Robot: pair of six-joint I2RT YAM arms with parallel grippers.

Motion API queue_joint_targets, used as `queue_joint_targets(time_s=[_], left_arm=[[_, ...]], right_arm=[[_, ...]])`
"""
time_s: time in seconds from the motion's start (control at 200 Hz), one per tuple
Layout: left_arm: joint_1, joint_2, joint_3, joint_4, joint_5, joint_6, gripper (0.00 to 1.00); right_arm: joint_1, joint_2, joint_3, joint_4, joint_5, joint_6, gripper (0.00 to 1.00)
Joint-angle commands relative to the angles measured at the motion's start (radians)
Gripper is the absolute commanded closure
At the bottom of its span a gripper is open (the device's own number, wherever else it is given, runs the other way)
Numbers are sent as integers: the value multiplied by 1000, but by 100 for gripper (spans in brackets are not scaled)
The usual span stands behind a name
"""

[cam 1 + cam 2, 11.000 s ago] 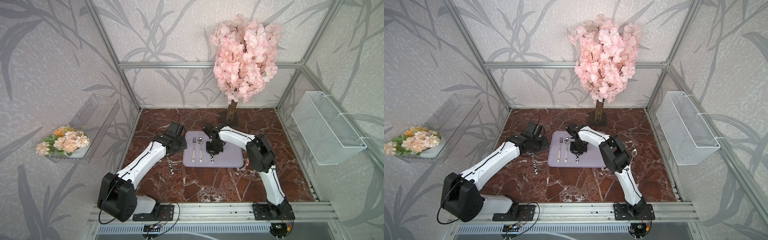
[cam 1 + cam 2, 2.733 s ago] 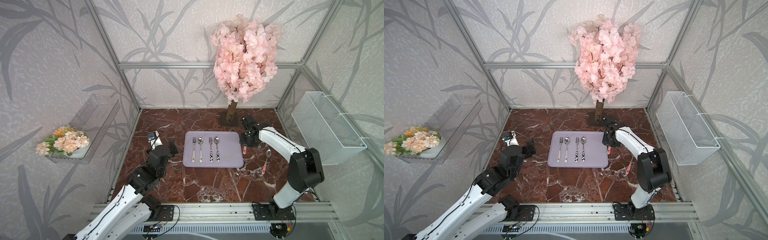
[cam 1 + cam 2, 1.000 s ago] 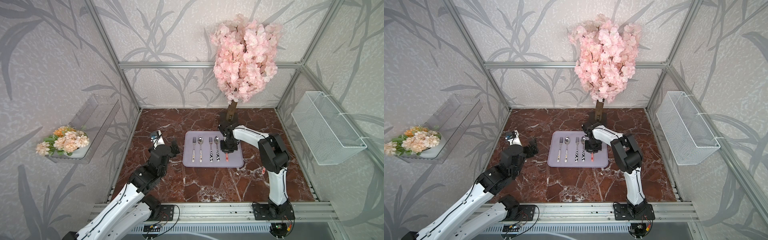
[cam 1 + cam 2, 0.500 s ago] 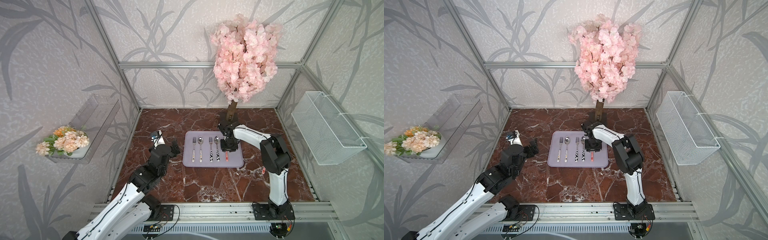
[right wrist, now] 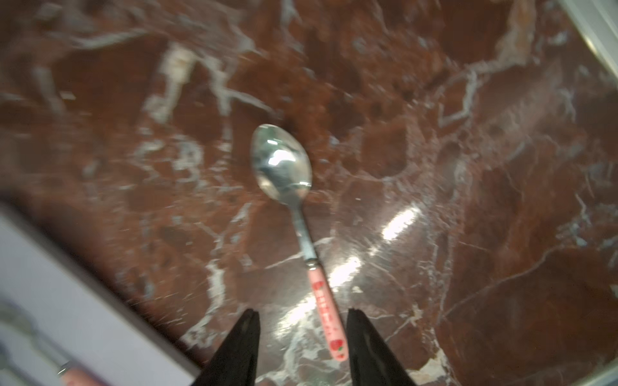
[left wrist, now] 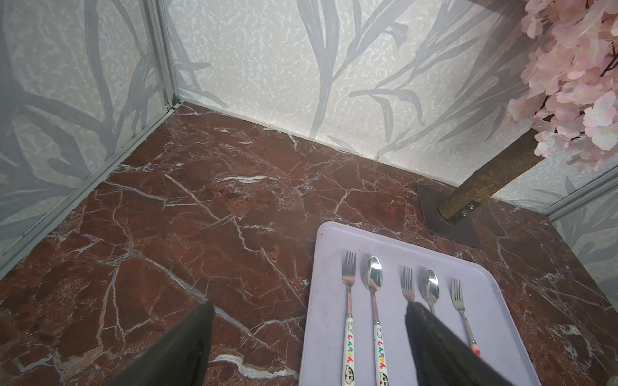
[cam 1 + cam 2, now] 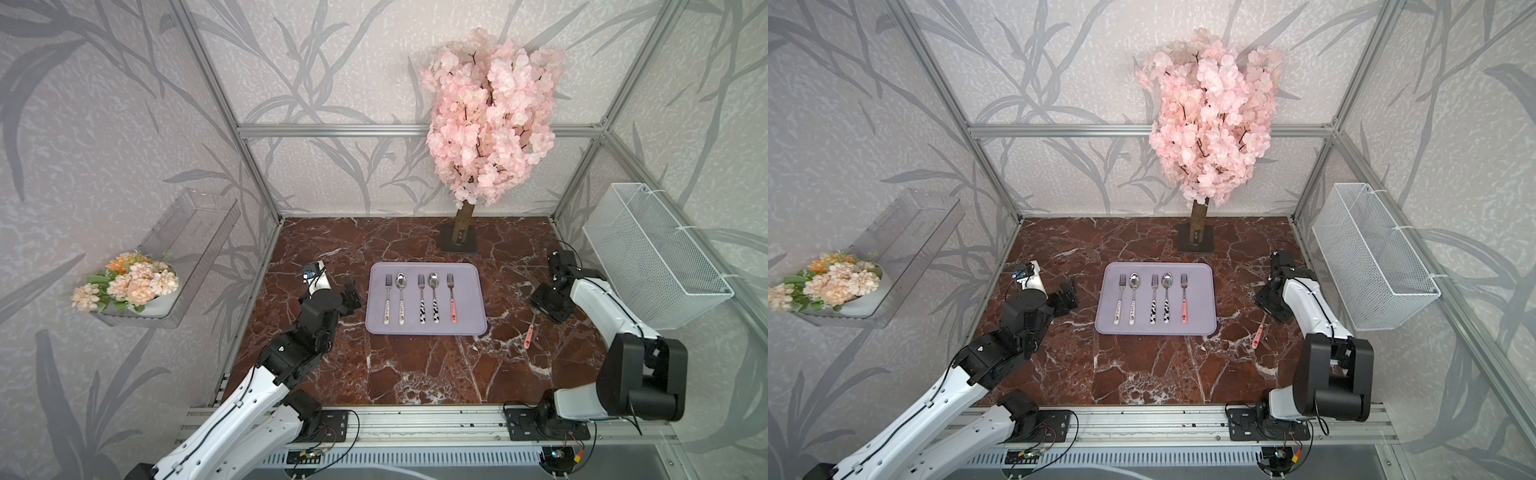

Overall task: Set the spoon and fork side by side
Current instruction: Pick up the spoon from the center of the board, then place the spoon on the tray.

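"Where's the pink-handled spoon [image 5: 305,237]? From above I only catch a scrap of handle."

"On the marble table [image 7: 415,374], off to the right of the tray [image 7: 467,299], not on it. In both top views the right gripper [image 5: 301,314] sits over the bowl and hides it, so only the pink end pokes out toward the front rail. The right wrist view shows the whole spoon, though that picture is smeared."

"Is it gripped?"

"No. The two black fingers [image 5: 245,334] stand moderately apart, and the handle's tip seems to lie in the gap, close to one of them. That finger doesn't touch it; the gripper is still above the spoon."

"And the pink-handled fork [image 7: 452,299]?"

"On the tray, last on the right in a row of five, tines toward the back wall. Next to it are a cow-patterned spoon [image 7: 434,296] and fork [image 7: 422,297], then a white-handled spoon [image 7: 401,297] and fork [image 7: 387,297]."

"The left gripper [image 6: 309,305]?"

"Spread wide and empty, hanging just left of the tray. In its wrist view one finger covers the cow-patterned handles, and the frame's edge cuts off the ends of the white ones."
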Motion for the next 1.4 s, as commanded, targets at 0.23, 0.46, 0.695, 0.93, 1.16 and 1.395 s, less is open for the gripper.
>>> queue_joint_targets(time_s=[0.23,0.46,0.695,0.93,1.16,1.395], left_arm=[[5,-20,-32,11,29,-39,8],[5,-28,-28,4,34,-45,8],[5,-18,-36,17,54,-55,7],[6,-10,-22,-2,69,-64,6],[4,19,6,9,74,-52,6],[7,7,16,-20,71,-58,5]], right_arm=[[-6,176,-63,80,-141,-3,57],[-4,204,-80,85,-129,-1,66],[59,202,-44,89,-148,-18,90],[147,179,6,83,-113,-31,97],[425,275,341,-60,-24,-88,97],[524,519,591,-183,-83,-169,98]])
